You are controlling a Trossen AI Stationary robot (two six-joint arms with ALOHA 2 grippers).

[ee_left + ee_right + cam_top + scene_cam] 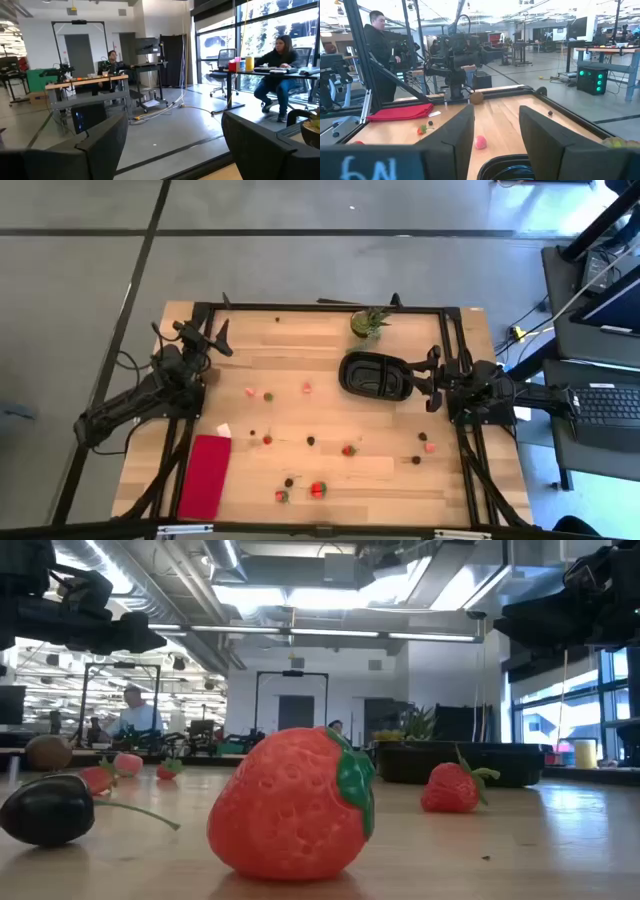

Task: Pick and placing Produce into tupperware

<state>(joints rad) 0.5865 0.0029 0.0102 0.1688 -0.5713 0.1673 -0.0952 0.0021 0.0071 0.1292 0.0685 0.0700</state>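
We see the tupperware [375, 374] apparently empty, produce [318, 489] scattered beyond it on the surface [300, 360]. Right pincer [436, 380] hovers beside it, fingers apart; left pincer [222, 337] waits far off, spread.

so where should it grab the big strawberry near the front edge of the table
Across the red body of the strawberry, coming straight down from above. In the low view it lies on its side with the green cap to one flank, so the fingers should close across the rounded, widest part, clear of the cap.
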